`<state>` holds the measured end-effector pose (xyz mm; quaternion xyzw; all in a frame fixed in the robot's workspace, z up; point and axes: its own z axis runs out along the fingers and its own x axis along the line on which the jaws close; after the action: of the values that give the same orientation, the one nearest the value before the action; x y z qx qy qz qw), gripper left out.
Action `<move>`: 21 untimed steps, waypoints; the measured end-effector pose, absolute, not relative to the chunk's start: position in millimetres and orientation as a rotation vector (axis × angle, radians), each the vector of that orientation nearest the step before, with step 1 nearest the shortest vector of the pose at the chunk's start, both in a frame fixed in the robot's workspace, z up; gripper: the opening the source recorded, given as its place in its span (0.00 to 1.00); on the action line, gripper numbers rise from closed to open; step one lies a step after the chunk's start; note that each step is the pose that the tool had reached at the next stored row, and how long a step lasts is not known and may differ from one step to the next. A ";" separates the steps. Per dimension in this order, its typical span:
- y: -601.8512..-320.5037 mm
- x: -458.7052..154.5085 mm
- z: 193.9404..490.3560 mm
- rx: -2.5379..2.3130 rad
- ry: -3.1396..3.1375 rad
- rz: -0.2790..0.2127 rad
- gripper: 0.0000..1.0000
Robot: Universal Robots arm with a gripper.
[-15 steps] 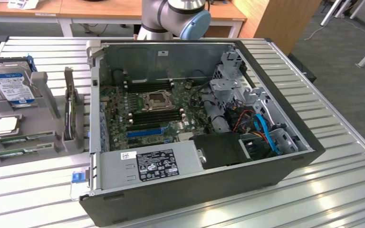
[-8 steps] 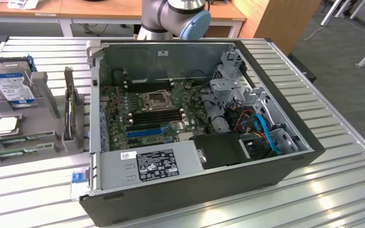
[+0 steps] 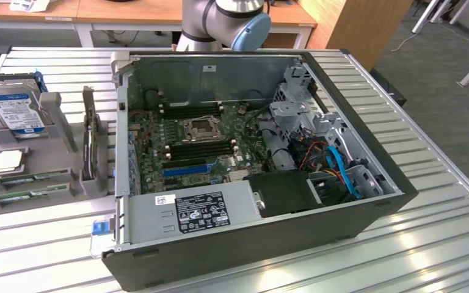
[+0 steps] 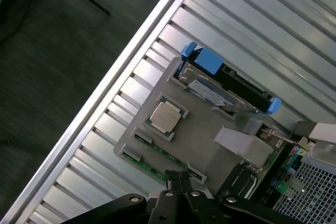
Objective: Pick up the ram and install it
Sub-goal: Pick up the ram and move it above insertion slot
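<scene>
Nearest the wrist camera, your gripper (image 4: 178, 178) hangs with its fingers pressed together and nothing between them, above the outer edge of the grey parts fixture (image 4: 205, 140). The ram (image 4: 155, 166) sits lengthwise in a slot along that edge, untouched, with a second green stick (image 3: 31, 177) just beside it and a CPU (image 4: 167, 116) near both. In the exterior view, the fixture stands on the slatted table (image 3: 430, 232) to the left of the open computer case (image 3: 259, 244), well apart from the motherboard (image 3: 193, 140). Findings on risk, in my judgement: closed fingers cannot straddle the board, so a descent in this state would press on its chips or edge. The two sticks lie so close that a small lateral error would seize the wrong one or foul both. A tilted lift could bind the ram in its slot and shift the fixture.
</scene>
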<state>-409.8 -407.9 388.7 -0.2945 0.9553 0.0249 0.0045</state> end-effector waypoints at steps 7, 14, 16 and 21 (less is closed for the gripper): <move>-407.8 -409.9 388.5 -1.067 2.947 0.079 0.10; -407.8 -409.9 388.5 -1.197 2.899 0.079 0.10; -407.9 -409.9 388.4 -1.238 2.882 0.079 0.10; -407.8 -409.9 388.4 -1.340 2.838 0.080 0.10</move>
<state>-409.9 -407.8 388.4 -0.4267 0.9040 0.0254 0.0009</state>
